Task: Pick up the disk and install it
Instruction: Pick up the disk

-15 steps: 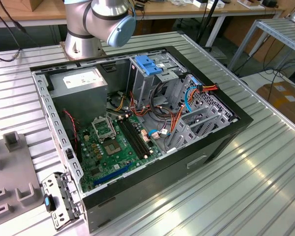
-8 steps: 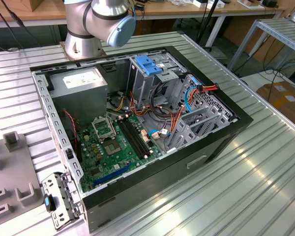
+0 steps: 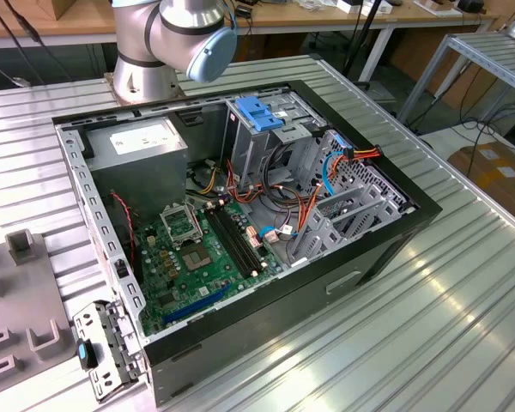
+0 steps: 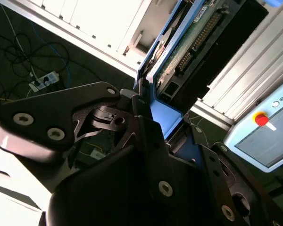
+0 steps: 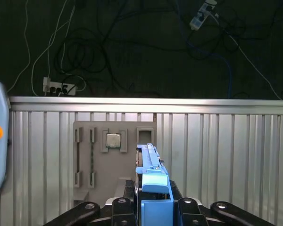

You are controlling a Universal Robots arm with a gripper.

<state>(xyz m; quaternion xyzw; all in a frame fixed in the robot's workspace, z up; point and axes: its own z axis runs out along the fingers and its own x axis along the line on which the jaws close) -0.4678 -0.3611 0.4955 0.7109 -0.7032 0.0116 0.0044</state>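
- The pincer (image 5: 153,207) is seen clamped on the disk (image 5: 152,176), which is held clear of the counter (image 5: 217,155) and viewed edge-on, blue rail foremost.
- In the second wrist view, its circuit-board face is shown, the far end cut off.
- Its label is hidden.
- In the exterior view, the open computer case (image 3: 266,343) is seen on the counter.

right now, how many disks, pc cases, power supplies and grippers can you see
disk: 1
case: 1
power supply: 1
gripper: 1
total: 4
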